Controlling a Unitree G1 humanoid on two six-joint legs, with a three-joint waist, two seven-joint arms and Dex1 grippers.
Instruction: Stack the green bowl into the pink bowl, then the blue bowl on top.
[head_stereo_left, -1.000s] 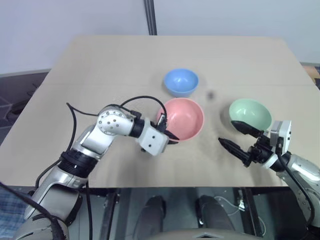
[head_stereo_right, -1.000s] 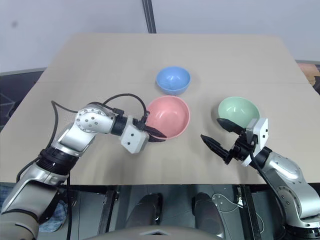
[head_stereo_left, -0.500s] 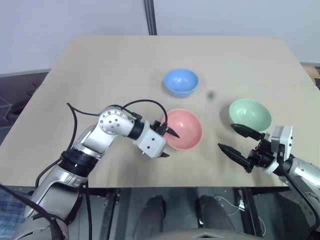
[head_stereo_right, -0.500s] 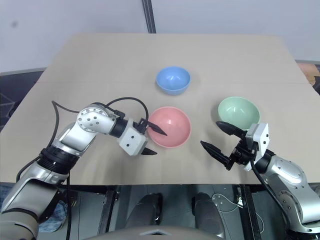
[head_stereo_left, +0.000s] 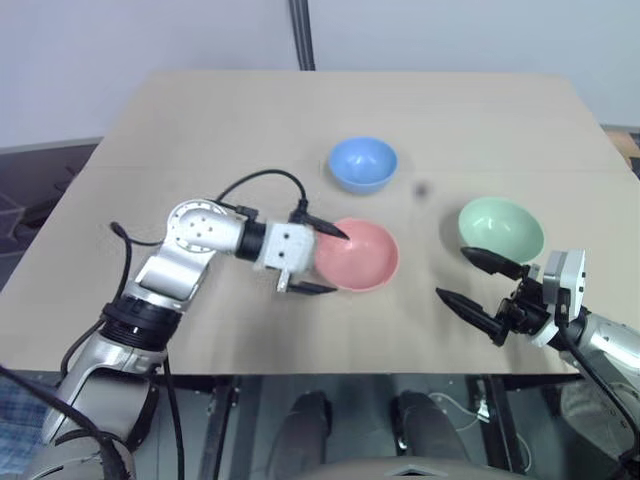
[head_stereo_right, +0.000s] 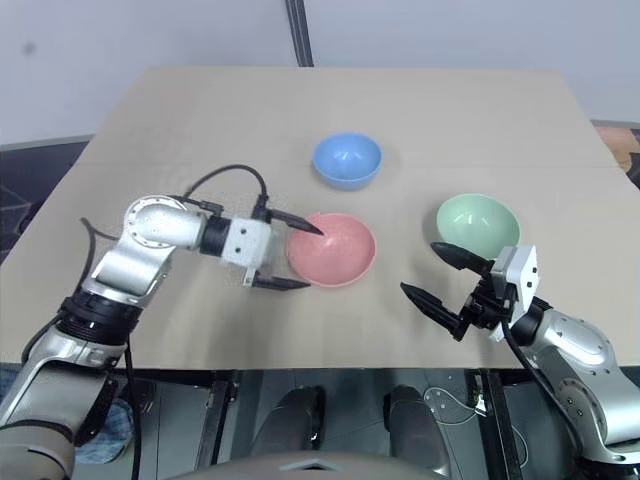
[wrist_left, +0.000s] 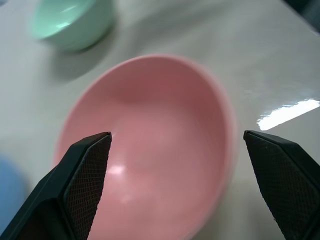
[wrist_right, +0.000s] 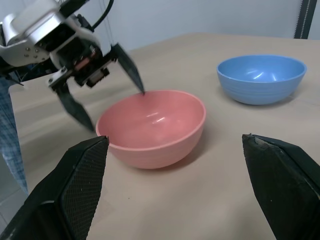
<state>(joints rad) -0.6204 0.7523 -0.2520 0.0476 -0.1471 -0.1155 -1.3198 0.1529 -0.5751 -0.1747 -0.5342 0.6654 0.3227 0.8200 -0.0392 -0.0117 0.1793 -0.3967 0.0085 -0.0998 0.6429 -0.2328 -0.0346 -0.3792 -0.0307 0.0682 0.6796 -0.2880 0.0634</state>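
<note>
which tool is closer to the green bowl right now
The right. The right tool hangs open just in front of the green bowl, one finger close by its near rim. The left tool is open at the pink bowl, a bowl's width away across the table.

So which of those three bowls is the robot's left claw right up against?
The pink bowl. The open left gripper sits at its near rim, one finger over the rim, one beside the wall. The blue bowl and green bowl stand apart from it.
</note>
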